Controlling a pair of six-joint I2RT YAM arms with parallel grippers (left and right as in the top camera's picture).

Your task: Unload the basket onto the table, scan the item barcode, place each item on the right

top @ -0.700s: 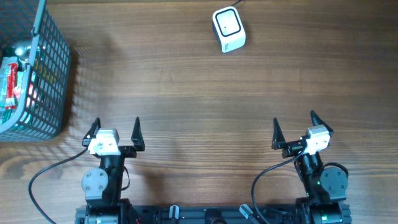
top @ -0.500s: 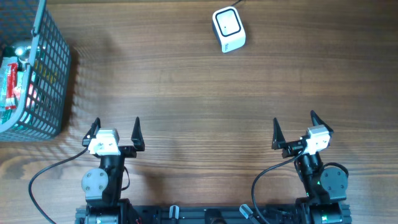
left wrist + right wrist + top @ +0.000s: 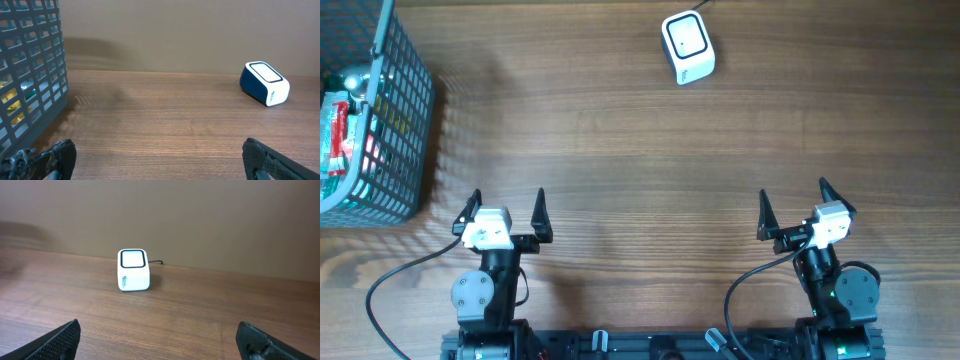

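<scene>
A white barcode scanner (image 3: 688,46) with a dark-rimmed window stands at the far middle of the wooden table; it also shows in the left wrist view (image 3: 264,83) and the right wrist view (image 3: 133,269). Packaged items (image 3: 338,130) lie inside a teal wire basket (image 3: 405,120) at the far left. My left gripper (image 3: 506,204) rests open near the front edge, nothing between its fingers (image 3: 60,155). My right gripper (image 3: 793,207) is also open and empty at the front right, far from scanner and basket.
The basket's grid wall (image 3: 30,65) fills the left of the left wrist view. The scanner's cable (image 3: 157,262) runs off behind it toward the table's back edge. Black cables (image 3: 400,275) loop by the arm bases.
</scene>
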